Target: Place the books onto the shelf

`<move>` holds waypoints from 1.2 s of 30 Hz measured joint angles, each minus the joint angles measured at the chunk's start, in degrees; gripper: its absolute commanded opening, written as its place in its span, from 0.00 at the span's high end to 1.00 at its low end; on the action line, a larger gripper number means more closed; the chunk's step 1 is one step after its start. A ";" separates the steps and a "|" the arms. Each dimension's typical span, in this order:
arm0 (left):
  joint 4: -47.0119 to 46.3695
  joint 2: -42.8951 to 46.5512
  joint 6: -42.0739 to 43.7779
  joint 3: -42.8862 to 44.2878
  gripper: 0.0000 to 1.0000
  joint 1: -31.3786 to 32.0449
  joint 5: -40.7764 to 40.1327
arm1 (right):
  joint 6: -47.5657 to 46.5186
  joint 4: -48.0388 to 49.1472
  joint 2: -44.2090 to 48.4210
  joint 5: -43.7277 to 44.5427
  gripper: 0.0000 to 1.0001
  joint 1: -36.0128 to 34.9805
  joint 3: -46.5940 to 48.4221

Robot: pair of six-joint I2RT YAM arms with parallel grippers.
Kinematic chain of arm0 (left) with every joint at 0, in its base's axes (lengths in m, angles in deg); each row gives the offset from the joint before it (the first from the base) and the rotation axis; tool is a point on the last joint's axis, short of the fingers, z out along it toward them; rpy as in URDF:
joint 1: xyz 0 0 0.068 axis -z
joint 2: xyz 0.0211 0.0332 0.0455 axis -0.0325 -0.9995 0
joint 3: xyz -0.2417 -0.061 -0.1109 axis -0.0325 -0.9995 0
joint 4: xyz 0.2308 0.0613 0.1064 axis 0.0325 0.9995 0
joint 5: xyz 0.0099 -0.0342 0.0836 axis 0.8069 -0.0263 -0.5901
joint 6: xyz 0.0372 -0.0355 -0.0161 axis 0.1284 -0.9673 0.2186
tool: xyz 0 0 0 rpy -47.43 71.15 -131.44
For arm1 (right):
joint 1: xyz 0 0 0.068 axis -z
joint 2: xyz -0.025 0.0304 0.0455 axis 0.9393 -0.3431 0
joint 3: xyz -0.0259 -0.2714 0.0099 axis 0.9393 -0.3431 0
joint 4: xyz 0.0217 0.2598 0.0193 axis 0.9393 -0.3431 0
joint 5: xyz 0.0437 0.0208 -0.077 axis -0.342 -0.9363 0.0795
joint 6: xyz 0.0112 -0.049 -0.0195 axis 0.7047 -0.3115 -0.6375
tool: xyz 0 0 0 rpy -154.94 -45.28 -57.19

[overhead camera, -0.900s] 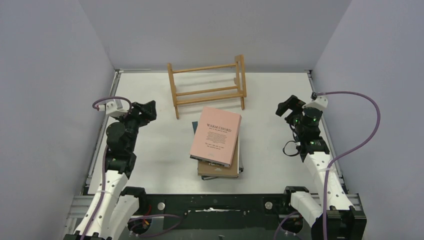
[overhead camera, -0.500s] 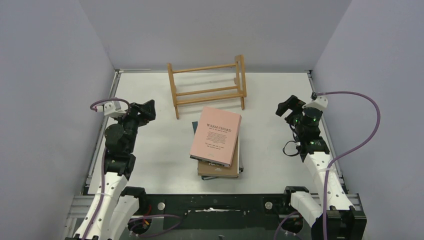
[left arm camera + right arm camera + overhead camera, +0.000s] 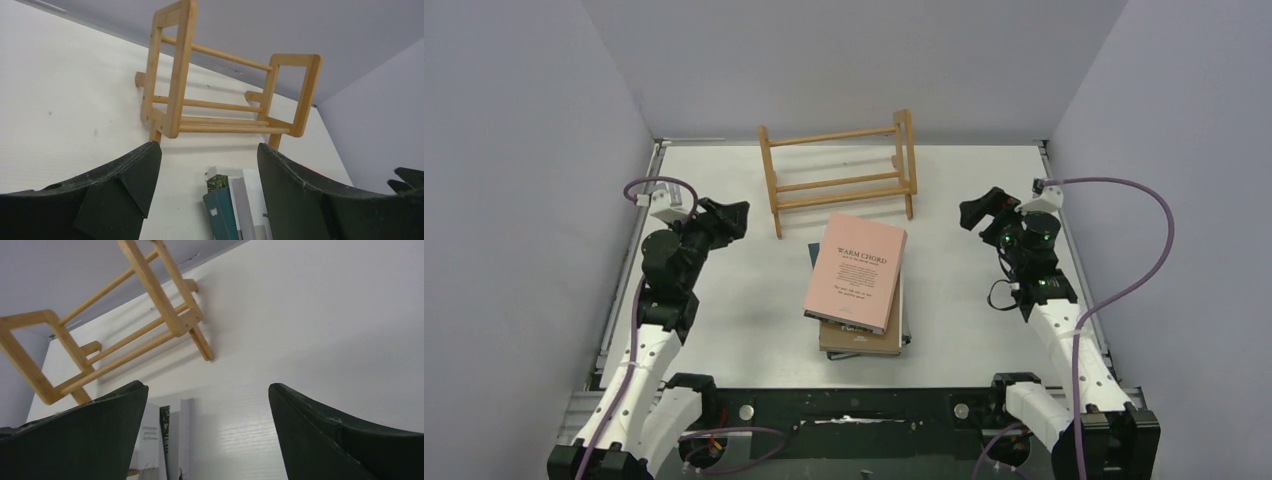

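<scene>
The books lie flat in one stack in the middle of the table, with the pink "Warm Chord" book (image 3: 856, 270) on top and a brown book (image 3: 860, 343) showing beneath it. The light-wood shelf (image 3: 839, 170) stands behind the stack with nothing on its rails. My left gripper (image 3: 731, 214) hovers open to the left of the stack. In the left wrist view the left gripper (image 3: 208, 147) frames the shelf (image 3: 175, 75) and a dark teal book (image 3: 220, 212). My right gripper (image 3: 976, 208) hovers open on the stack's right. In the right wrist view the right gripper (image 3: 207, 386) frames the shelf (image 3: 165, 295) and the stack's edges (image 3: 172, 440).
The white table (image 3: 724, 300) is boxed in by grey walls on the left, right and back. Purple cables (image 3: 1149, 250) loop off both wrists. A black base rail (image 3: 854, 410) runs along the near edge.
The left gripper has swung a little right and forward toward the shelf. The right gripper has moved left toward the middle. The books and shelf have not moved.
</scene>
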 measured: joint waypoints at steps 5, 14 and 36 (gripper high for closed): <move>0.09 -1.51 -2.01 1.68 0.31 0.33 5.33 | 1.44 2.56 -5.31 -2.03 0.02 -7.06 1.31; 0.20 -6.64 -4.39 9.18 0.31 8.81 11.89 | 1.70 3.82 -14.36 -3.50 0.02 -20.15 6.73; 10.16 -2.54 -3.02 4.70 0.31 23.08 9.42 | 3.32 1.66 -9.53 -6.16 0.02 -26.64 4.46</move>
